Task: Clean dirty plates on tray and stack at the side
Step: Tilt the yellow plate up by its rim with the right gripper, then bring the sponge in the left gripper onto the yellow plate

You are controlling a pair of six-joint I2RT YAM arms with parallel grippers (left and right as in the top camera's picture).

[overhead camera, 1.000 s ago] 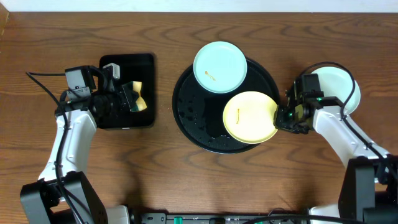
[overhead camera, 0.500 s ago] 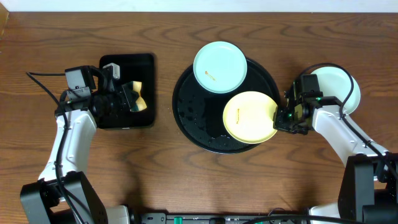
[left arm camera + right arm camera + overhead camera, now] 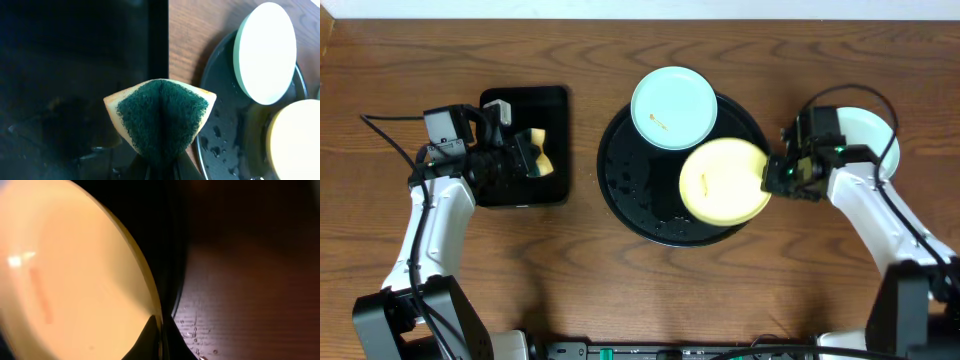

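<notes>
On the round black tray (image 3: 630, 190) lie a mint-blue plate (image 3: 673, 107) with a small brown smudge, at the back, and a pale yellow plate (image 3: 723, 182) at the front right. My right gripper (image 3: 767, 176) is shut on the yellow plate's right rim, which is tilted up. The right wrist view shows the yellow plate (image 3: 75, 280) with a brown streak, its rim pinched by that gripper (image 3: 161, 340). A third pale plate (image 3: 872, 135) sits on the table to the right. My left gripper (image 3: 530, 158) is shut on a folded green-and-yellow sponge (image 3: 162, 117).
A smaller rectangular black tray (image 3: 525, 105) lies at the left, under the sponge. Water drops speckle the round tray (image 3: 220, 125) and the wooden table (image 3: 240, 310) beside its rim. The right arm's cable loops over the third plate.
My right gripper has shut on the yellow plate's rim and tipped that edge up, shifting slightly back. The left arm and sponge have not moved.
</notes>
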